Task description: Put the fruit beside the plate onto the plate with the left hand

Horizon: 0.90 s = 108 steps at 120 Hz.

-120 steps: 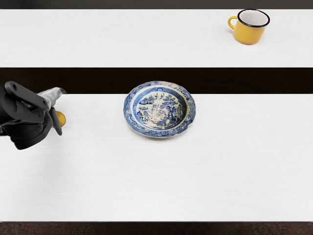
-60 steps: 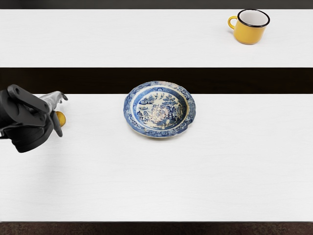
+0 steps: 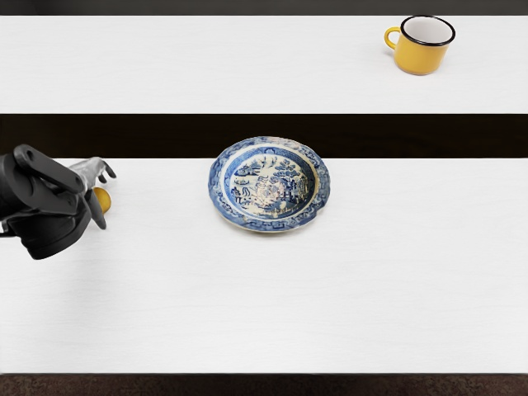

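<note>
Head view: my left hand (image 3: 49, 206) is at the left edge of the bench (image 3: 330, 289), covering part of the orange fruit (image 3: 101, 199) (open or closed on it: cannot tell). The fruit is well left of the blue plate (image 3: 318, 186), not touching it.

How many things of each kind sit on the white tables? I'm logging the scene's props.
Plates: 1, the blue-and-white plate
Mugs: 1, the yellow mug
Fruit: 1, the orange fruit, partly hidden behind the left hand
Total: 3
</note>
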Available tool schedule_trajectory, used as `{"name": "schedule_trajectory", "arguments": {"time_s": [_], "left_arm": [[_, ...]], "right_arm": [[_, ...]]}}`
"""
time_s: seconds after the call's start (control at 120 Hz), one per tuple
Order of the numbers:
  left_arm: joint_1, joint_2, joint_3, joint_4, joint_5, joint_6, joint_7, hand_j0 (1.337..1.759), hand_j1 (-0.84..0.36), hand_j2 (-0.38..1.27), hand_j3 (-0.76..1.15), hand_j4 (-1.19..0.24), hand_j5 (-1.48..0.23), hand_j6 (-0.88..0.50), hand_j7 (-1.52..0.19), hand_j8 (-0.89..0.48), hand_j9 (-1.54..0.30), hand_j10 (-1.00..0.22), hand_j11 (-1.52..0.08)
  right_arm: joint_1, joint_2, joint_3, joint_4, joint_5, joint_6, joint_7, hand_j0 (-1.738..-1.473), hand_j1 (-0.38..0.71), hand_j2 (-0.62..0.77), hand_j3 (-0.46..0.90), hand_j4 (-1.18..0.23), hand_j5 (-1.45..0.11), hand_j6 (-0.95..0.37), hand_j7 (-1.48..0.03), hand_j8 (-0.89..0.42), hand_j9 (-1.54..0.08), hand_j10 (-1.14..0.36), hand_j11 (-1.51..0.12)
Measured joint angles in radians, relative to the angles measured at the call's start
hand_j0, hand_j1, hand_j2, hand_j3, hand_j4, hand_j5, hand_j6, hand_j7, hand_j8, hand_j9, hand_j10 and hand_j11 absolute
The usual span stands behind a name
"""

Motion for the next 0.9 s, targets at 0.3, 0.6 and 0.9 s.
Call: {"name": "schedule_trajectory", "arguments": {"time_s": [0.3,0.6,0.9], "left_arm": [[0.000,0.002,0.000,0.000,-0.001,0.000,0.000,1.658,-0.07,0.07,0.00,-0.35,-0.45,-0.35,-0.45,-0.35,-0.45,-0.35,-0.45],[0.000,0.002,0.004,0.000,-0.004,0.000,0.000,1.658,-0.11,0.08,0.00,-0.38,-0.49,-0.38,-0.49,-0.38,-0.49,-0.38,-0.49],[0.000,0.002,0.010,0.000,-0.008,0.000,0.000,1.658,-0.12,0.08,0.00,-0.39,-0.51,-0.39,-0.51,-0.39,-0.51,-0.39,-0.51]], "right_arm": [[0.000,0.000,0.000,0.000,0.000,0.000,0.000,-1.658,-0.35,0.00,0.00,0.00,0.00,0.00,0.00,0.00,0.00,0.00,0.00],[0.000,0.000,0.000,0.000,0.000,0.000,0.000,-1.658,-0.35,0.00,0.00,0.00,0.00,0.00,0.00,0.00,0.00,0.00,0.00],[0.000,0.000,0.000,0.000,0.000,0.000,0.000,-1.658,-0.35,0.00,0.00,0.00,0.00,0.00,0.00,0.00,0.00,0.00,0.00]]}}
